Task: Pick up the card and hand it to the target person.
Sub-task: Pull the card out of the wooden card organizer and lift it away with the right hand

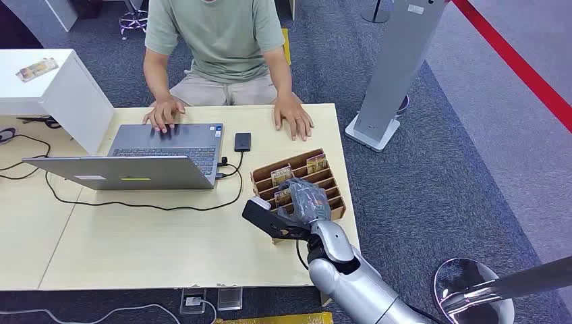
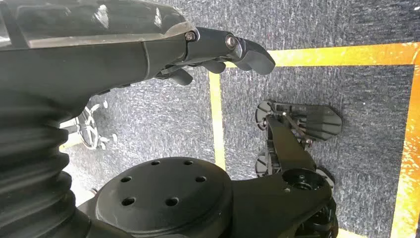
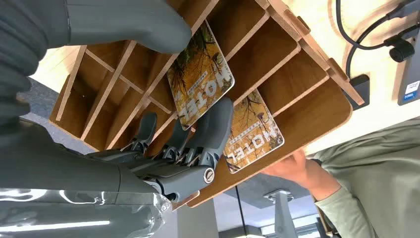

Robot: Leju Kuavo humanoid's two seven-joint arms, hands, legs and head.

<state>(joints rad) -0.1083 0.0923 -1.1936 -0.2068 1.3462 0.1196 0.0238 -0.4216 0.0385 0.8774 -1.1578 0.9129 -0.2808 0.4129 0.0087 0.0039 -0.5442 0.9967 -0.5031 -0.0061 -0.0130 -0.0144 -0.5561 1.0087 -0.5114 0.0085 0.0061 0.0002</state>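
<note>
Grey carpet surrounds your wooden counter (image 1: 168,250), where the slotted rack (image 1: 334,202) sits right of centre. Your right hand (image 1: 305,197) reaches in, fingers (image 3: 218,129) spread against the card (image 3: 200,74), thumb behind, not yet pinching. Thin, stiff, probably slick: take its exposed edge.

- Card rack (image 1: 324,183): brown wood board, matt, cut edges darker.
- Cards (image 3: 200,74): glossy printed faces.
- Right hand (image 3: 163,153): grey plastic, smooth, slight sheen.
- Table (image 1: 135,236): pale wood-look top, smooth, matt.
- Laptop (image 1: 128,172): silver metal look, matt.
- Floor (image 1: 438,169), right of frame: dark carpet, rough weave.
</note>
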